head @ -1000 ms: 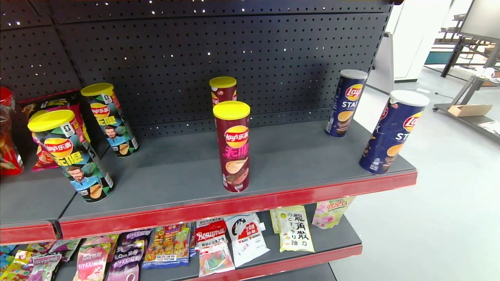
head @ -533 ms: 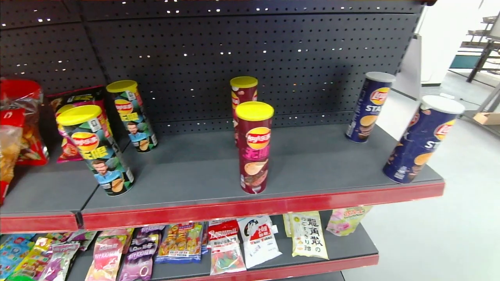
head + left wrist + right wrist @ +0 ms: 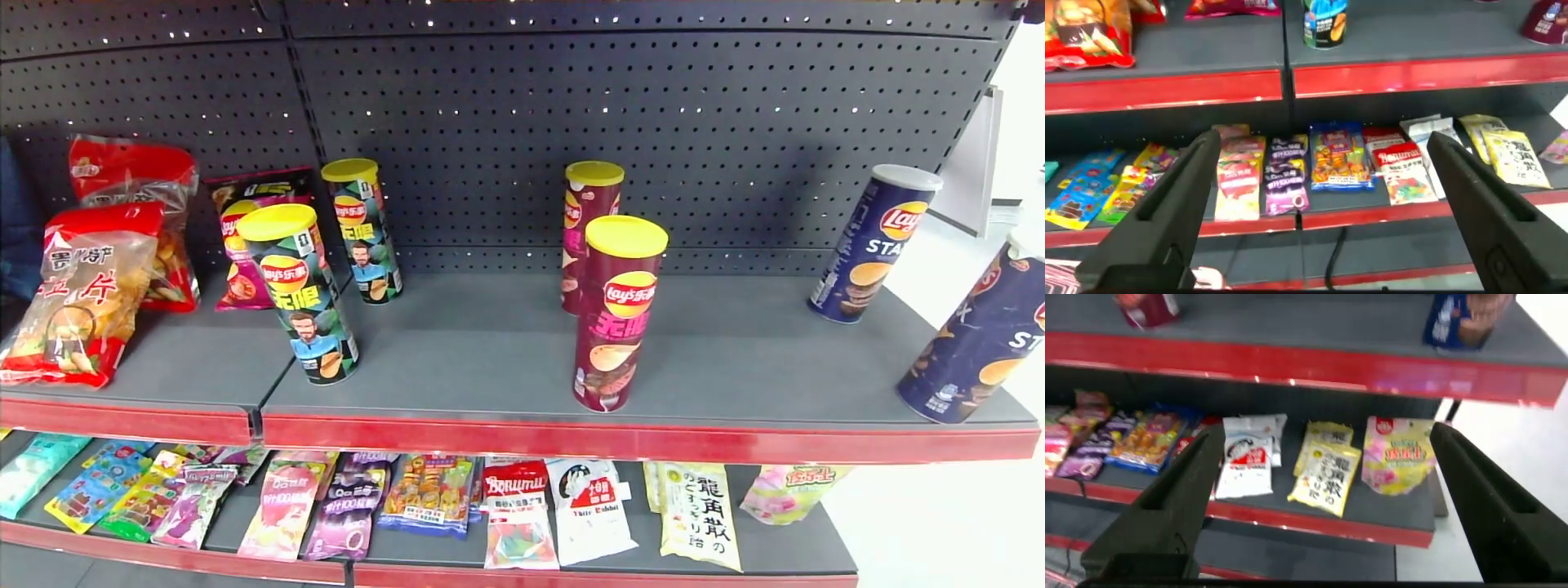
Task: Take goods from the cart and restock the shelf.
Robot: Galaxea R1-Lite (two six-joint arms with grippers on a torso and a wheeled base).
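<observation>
Both hands are wide open and hold nothing: the left gripper (image 3: 1323,155) and the right gripper (image 3: 1327,433) hang in front of the low shelf of candy packets (image 3: 514,506). The goods to care about are the chip cans on the grey shelf (image 3: 637,441) in the middle of the head picture. The biggest risk is the blue can (image 3: 976,343) at the far right of the frame. It stands very near the shelf's end and its red front lip, so a bump from an arm or a new can could push it off onto the floor. The dark red can (image 3: 618,314) at the center also stands close to the front lip, with a second red can (image 3: 589,220) just behind it, so a knock could tip one into the other. A tall can falls over easily. All the cans stand up on their flat bottoms, lids on top, long side running up and down, pictures facing the front. The blue can looks tipped toward the upper right of the frame; I cannot tell if it really leans.
</observation>
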